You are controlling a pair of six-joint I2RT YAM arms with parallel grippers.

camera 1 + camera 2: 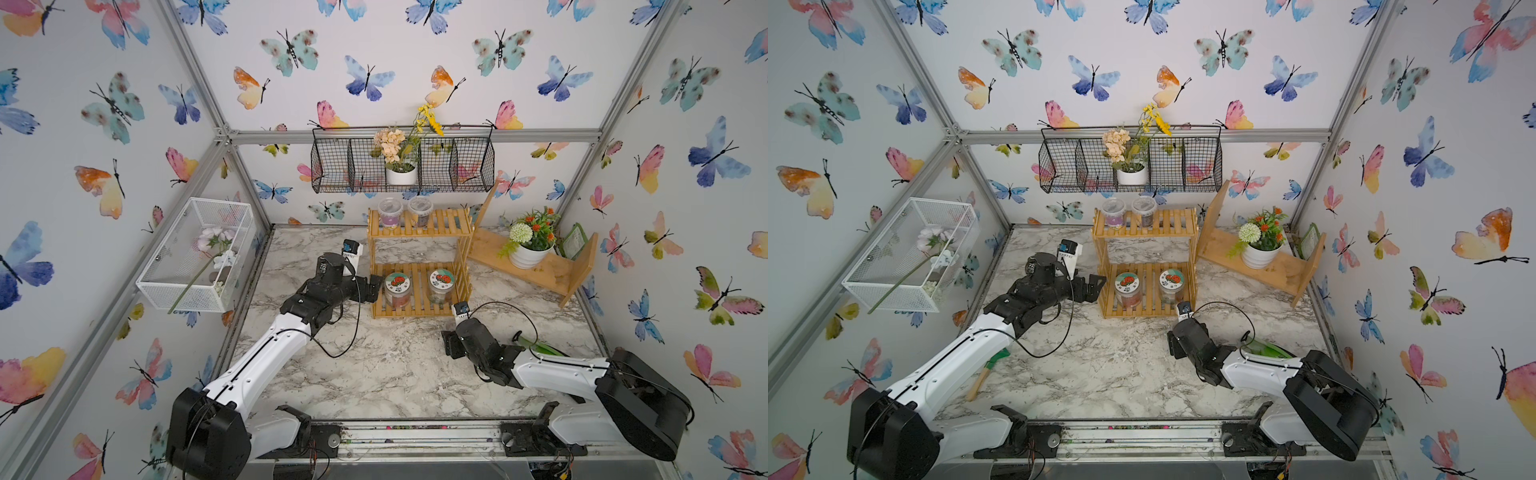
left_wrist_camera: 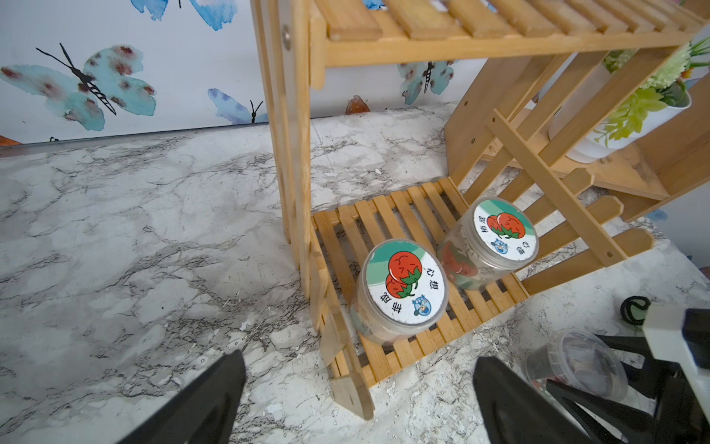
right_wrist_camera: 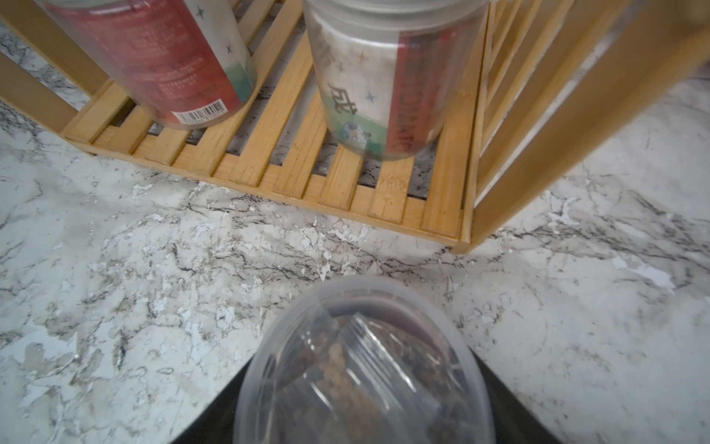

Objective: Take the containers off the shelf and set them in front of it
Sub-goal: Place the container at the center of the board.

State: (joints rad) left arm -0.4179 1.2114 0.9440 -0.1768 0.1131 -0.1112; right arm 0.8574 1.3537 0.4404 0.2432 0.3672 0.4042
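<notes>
cup [image 3: 357,369] is clamped in the right hand [image 2: 572,363] before the shelf [image 1: 446,220], while left hand [image 1: 374,287] gapes empty beside it.

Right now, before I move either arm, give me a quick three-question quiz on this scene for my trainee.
1. How many jars stand on the shelf's lower tier?
2. True or false: the left claw is holding something.
3. Which one grips the small cup: A, the left claw, or B, the right claw?

Key: 1. Two. 2. False, it is open and empty. 3. B.
</notes>
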